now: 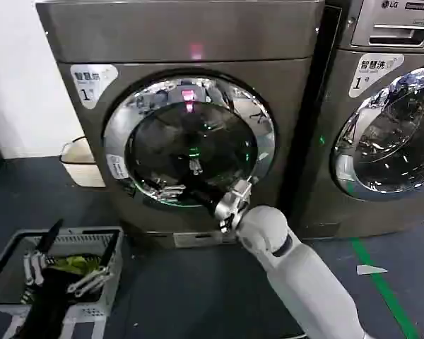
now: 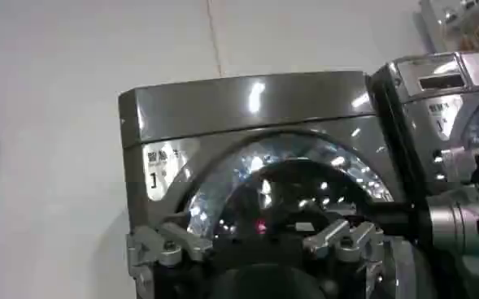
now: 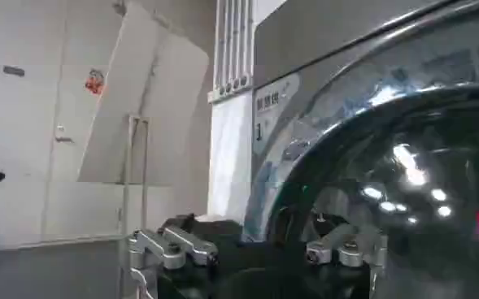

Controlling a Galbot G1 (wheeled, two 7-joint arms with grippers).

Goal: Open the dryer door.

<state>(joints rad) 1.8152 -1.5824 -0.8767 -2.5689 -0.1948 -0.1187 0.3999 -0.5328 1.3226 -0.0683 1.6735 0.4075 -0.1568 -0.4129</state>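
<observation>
Right arm stretched forward, right tool point(image 1: 230, 205) spread open (fingers apart) at dryer door point(image 1: 189, 141) lower rim.

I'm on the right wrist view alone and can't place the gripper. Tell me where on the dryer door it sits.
Observer: The right gripper is at the lower middle of the dryer door, by the chrome ring's inner edge.
Operator: Report the left arm.
Observer: The left gripper hangs open over a grey basket on the floor, left of the dryer.
Operator: Confirm the door.
Observer: It looks shut, flush with the front.
</observation>
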